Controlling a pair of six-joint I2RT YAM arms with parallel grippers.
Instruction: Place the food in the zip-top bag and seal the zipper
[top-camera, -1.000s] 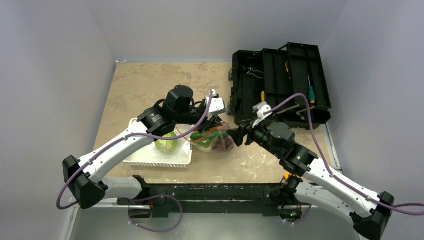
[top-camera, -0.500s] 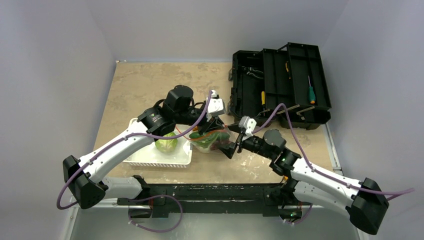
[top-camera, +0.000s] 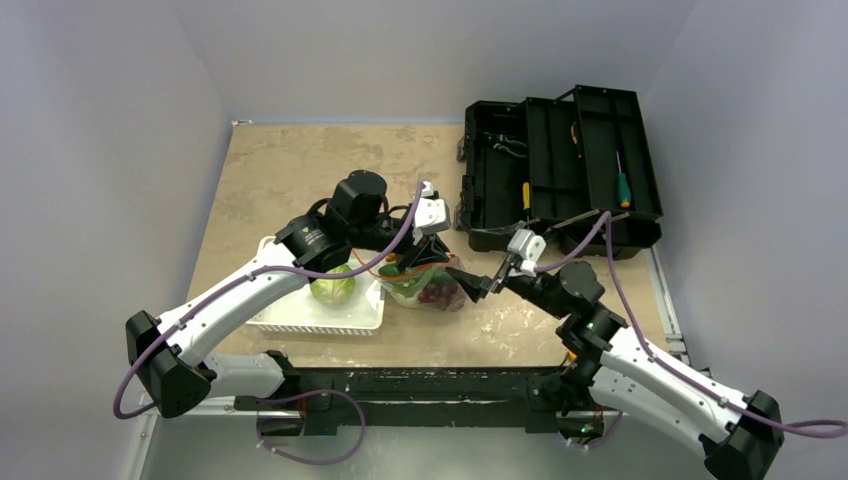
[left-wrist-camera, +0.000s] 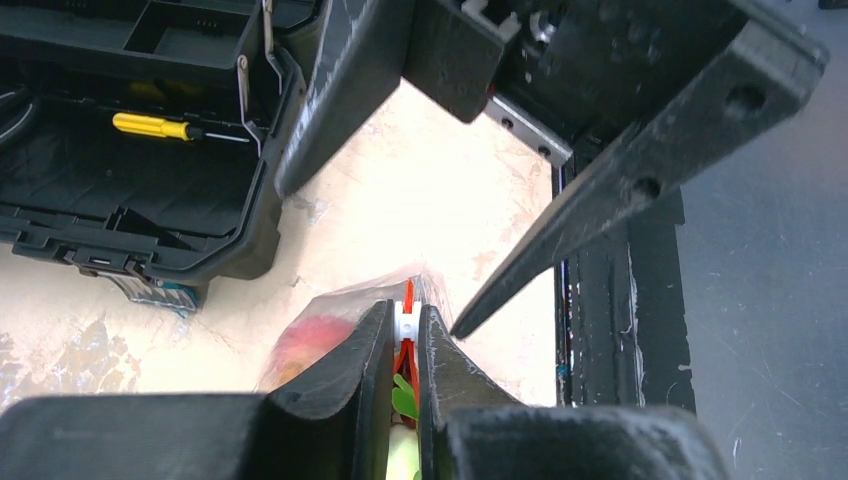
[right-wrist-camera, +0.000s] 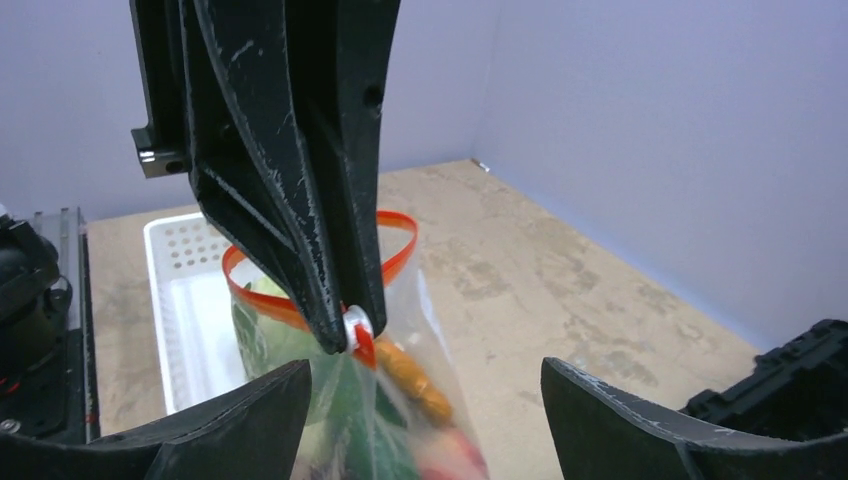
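The clear zip-top bag (top-camera: 428, 287) stands right of the white basket and holds food: a bunch of red grapes, an orange piece (right-wrist-camera: 412, 381) and green pieces. Its orange-red zipper (right-wrist-camera: 398, 236) gapes in a loop. My left gripper (top-camera: 432, 257) is shut on the zipper's white slider (left-wrist-camera: 405, 322), which also shows in the right wrist view (right-wrist-camera: 357, 328). My right gripper (top-camera: 468, 285) is open and empty, level with the bag's right side, its fingers (right-wrist-camera: 640, 430) either side of the bag (right-wrist-camera: 400, 425). A green cabbage (top-camera: 333, 287) lies in the basket.
The white slatted basket (top-camera: 300, 322) sits left of the bag. An open black toolbox (top-camera: 560, 170) with tools, among them a yellow-handled screwdriver (left-wrist-camera: 150, 125), stands at the back right. The table's near edge and black rail (top-camera: 420, 380) lie just below the bag.
My right arm dipped left toward the bag's lower side, then drew back right and rose; its gripper stays open by the bag. My left gripper holds still on the slider.
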